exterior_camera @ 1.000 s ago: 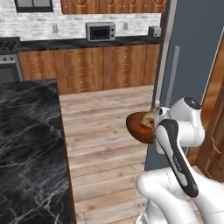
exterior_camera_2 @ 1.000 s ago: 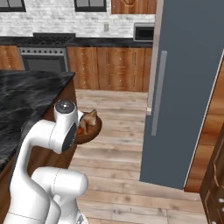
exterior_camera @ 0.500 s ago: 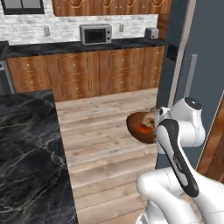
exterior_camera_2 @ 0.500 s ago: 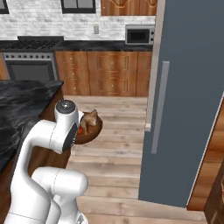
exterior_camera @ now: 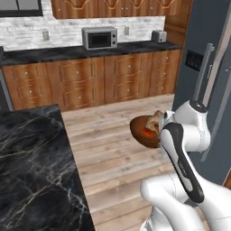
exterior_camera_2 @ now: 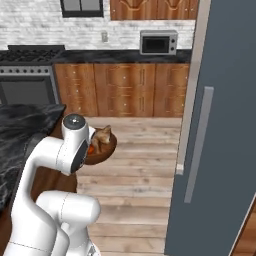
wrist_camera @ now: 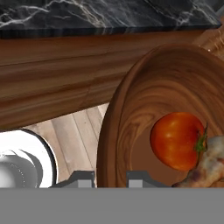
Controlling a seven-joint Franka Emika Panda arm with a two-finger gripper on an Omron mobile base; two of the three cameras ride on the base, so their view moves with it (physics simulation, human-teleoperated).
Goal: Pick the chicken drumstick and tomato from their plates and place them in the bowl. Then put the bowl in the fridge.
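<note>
The reddish-brown wooden bowl [wrist_camera: 113, 122] hangs in the air over the floor, with my gripper [wrist_camera: 109, 178] shut on its rim, one fingertip on each side. Inside lie the red tomato [wrist_camera: 177, 140] and the golden-brown chicken drumstick [wrist_camera: 209, 168]. From the base views, the bowl [exterior_camera: 140, 131] [exterior_camera_2: 105, 151] sits just in front of my white arm, the drumstick [exterior_camera: 155, 120] [exterior_camera_2: 103, 135] poking above its rim. The dark slate fridge [exterior_camera: 205, 40] [exterior_camera_2: 225, 125] stands close on the right, one door open and its long grey handle [exterior_camera_2: 198, 145] facing me. The plates are out of view.
A black marble counter [exterior_camera: 31, 158] [exterior_camera_2: 20, 127] runs along my left. Wooden cabinets with a microwave [exterior_camera: 99, 37] [exterior_camera_2: 157, 42] line the far wall, with a stove [exterior_camera_2: 27, 85] at the left. Open wood floor [exterior_camera: 108, 149] lies between me and the fridge.
The whole scene has shifted as the base drove and turned; the fridge fills more of the right side. The bowl stays gripped in the same place relative to the arm.
</note>
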